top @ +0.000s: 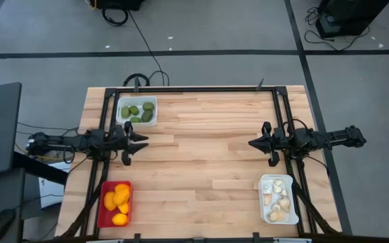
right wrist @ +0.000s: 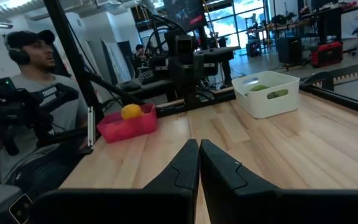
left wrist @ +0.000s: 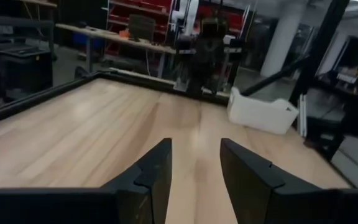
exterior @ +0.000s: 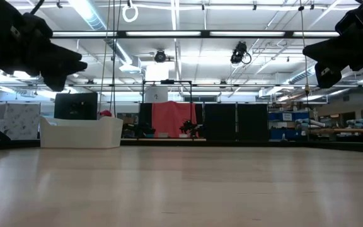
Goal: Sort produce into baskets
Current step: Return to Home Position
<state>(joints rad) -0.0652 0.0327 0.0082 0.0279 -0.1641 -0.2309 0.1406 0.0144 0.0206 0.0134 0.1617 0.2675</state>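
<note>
The yellow fruits (top: 117, 199) lie in the near red tray (top: 100, 202), garlic (top: 277, 202) in the near white tray (top: 261, 196), so the partly open left tool (top: 140, 140) and closed right tool (top: 252, 143), both empty, should pull back gently, missing the far tray (top: 119, 111) of green fruits (top: 139, 111)

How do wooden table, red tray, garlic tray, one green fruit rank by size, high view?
Light wooden table
Red plastic tray and white plastic garlic tray: look alike
Dark green oval fruit
</note>
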